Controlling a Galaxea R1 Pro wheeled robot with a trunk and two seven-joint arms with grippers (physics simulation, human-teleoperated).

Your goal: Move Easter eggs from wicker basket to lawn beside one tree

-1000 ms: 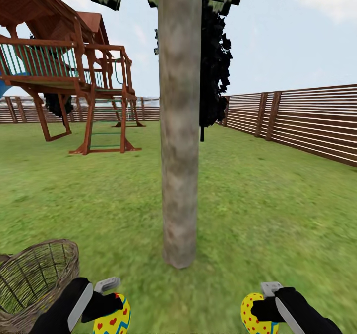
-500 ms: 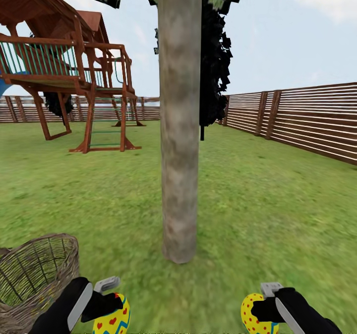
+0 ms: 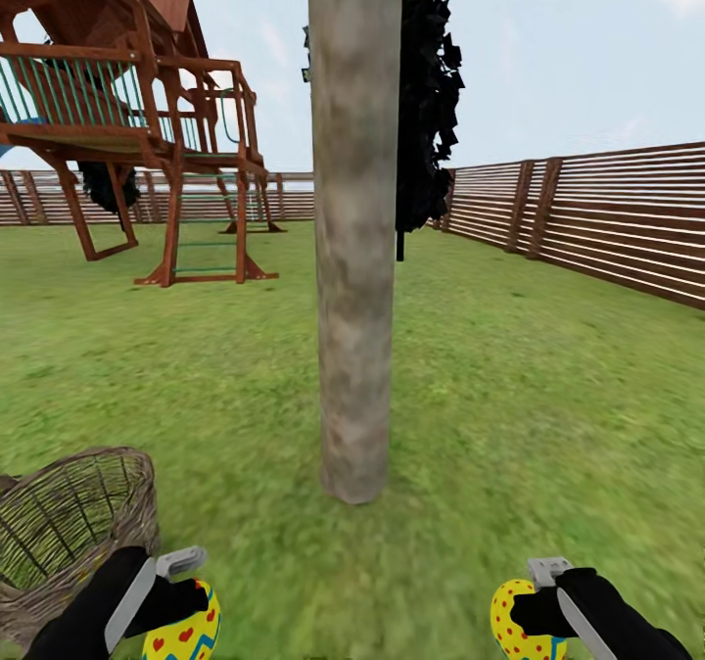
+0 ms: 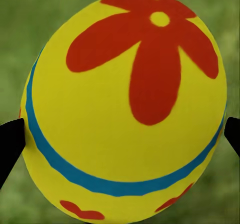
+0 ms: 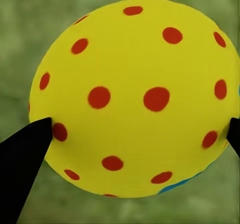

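Both grippers, left and right, clamp Easter eggs (cut off by the frame's edge) near the tree.

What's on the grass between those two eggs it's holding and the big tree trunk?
Nothing: in the head view, bare lawn separates both eggs from the tree.

Yellow Easter egg with red dots, clamped between black pincer fingertips, blurred lawn behind
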